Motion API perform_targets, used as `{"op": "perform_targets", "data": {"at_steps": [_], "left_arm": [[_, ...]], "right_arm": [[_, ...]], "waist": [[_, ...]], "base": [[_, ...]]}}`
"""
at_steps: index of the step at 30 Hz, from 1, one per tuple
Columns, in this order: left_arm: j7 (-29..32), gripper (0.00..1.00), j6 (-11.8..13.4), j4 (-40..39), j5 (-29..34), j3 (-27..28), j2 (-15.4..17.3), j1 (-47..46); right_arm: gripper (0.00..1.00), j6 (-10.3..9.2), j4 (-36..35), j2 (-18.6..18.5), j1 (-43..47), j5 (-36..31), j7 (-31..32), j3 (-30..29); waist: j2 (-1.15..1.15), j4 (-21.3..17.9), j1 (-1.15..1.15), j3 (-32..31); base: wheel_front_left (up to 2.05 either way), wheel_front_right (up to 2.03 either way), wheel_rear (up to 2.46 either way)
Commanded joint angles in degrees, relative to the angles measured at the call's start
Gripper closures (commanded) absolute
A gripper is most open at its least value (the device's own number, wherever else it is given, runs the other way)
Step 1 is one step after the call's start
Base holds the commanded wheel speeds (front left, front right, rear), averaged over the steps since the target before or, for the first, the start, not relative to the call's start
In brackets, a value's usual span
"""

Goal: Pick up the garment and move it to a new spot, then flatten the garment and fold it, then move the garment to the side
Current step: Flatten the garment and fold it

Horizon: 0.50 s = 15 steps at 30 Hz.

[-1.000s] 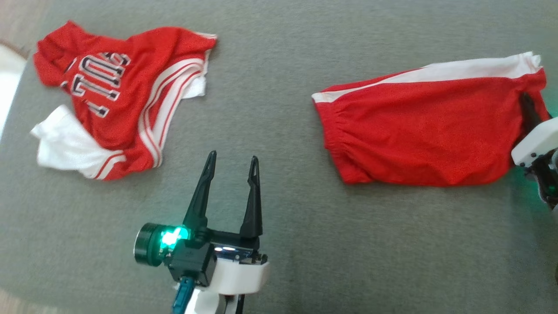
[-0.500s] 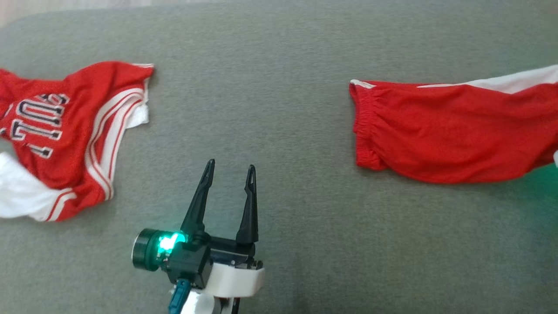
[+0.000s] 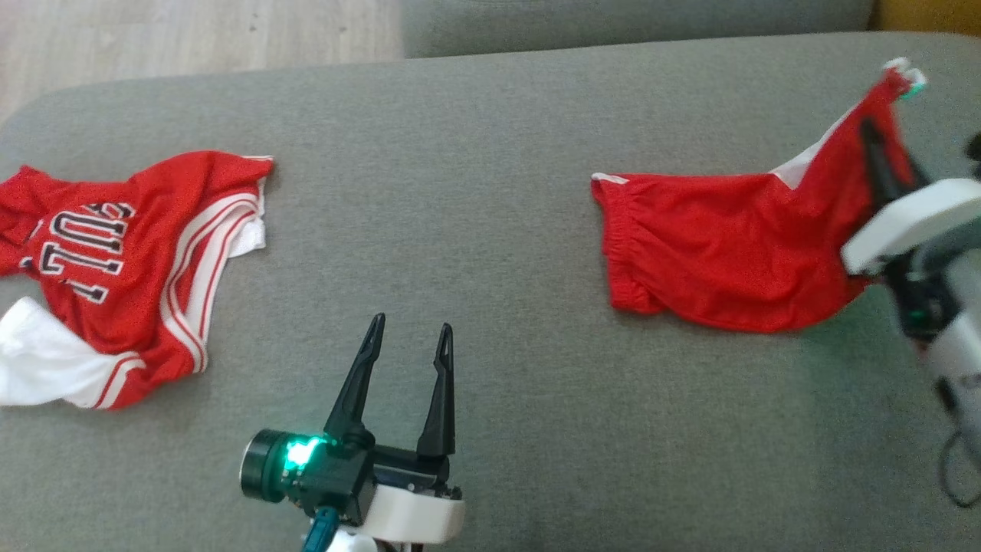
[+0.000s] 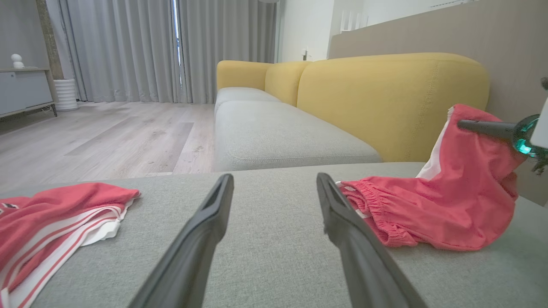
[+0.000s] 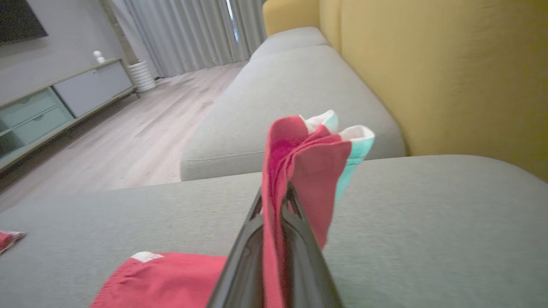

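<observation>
The garment, red shorts (image 3: 713,245) with a white side stripe, lies at the right of the grey cushion (image 3: 475,192). Its elastic waistband rests on the fabric, and its far end is lifted. My right gripper (image 3: 871,136) is shut on that raised end. The right wrist view shows the red and white cloth (image 5: 308,162) bunched between the right gripper's (image 5: 274,201) closed fingers. In the left wrist view the shorts (image 4: 432,205) hang from it at the right. My left gripper (image 3: 410,328) stands open and empty over bare cushion at the lower middle, also seen as the left gripper (image 4: 274,182).
A crumpled red jersey (image 3: 130,261) with white trim and lettering lies at the cushion's left end, the same jersey (image 4: 51,218) showing at lower left. A yellow sofa backrest (image 4: 385,98) and another grey seat (image 4: 274,137) stand beyond. Wooden floor (image 3: 191,31) lies past the far edge.
The head camera has shifted. My right gripper has raised the shorts' end off the cushion, so the shorts now slope up to the right. The left gripper stays open.
</observation>
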Motion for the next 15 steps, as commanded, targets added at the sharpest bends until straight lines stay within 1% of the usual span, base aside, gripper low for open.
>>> {"op": "perform_targets", "data": {"at_steps": [1,5,10,11,12,14,15], "left_arm": [[-0.3,0.00,0.0,-1.5,-0.6,1.6,0.1,-0.3],[-0.3,0.00,0.0,-1.3,-0.9,1.3,0.1,0.2],[-0.3,0.00,0.0,-0.9,-1.3,0.6,0.1,0.0],[-0.3,0.00,0.0,-0.9,-1.4,0.5,0.1,-0.1],[-0.3,0.00,0.1,-0.8,-1.4,0.5,0.1,-0.2],[-0.3,0.00,0.2,-0.8,-1.4,0.8,0.1,-0.2],[-0.3,0.00,0.3,-0.7,-1.4,0.9,0.1,-0.1]], "right_arm": [[1.00,0.39,-1.8,1.1,-0.2,-0.8,-0.5,0.6],[1.00,0.39,-2.0,6.9,0.9,-3.1,-0.7,0.4],[1.00,0.39,0.4,14.8,2.8,-6.7,-0.3,0.9],[0.56,0.39,0.7,16.0,3.2,-7.3,-0.3,0.9],[0.00,0.39,0.8,17.0,3.6,-7.8,-0.5,0.8],[0.00,0.39,0.0,18.0,4.4,-8.3,-1.4,0.0],[0.00,0.39,-0.7,17.9,4.7,-8.7,-1.9,-0.7]], "waist": [[0.00,0.8,0.01,-0.6],[0.00,2.2,0.01,-0.9],[0.00,4.0,0.01,-0.6],[0.00,4.2,0.01,-0.6],[0.00,4.3,0.01,-0.7],[0.00,4.4,0.01,-1.0],[0.00,4.3,0.01,-1.2]], "base": [[0.00,0.00,0.00],[0.00,0.00,0.00],[0.00,0.00,0.00],[0.00,0.00,0.00],[0.00,0.00,0.00],[0.00,0.00,0.00],[0.00,0.00,0.00]]}}
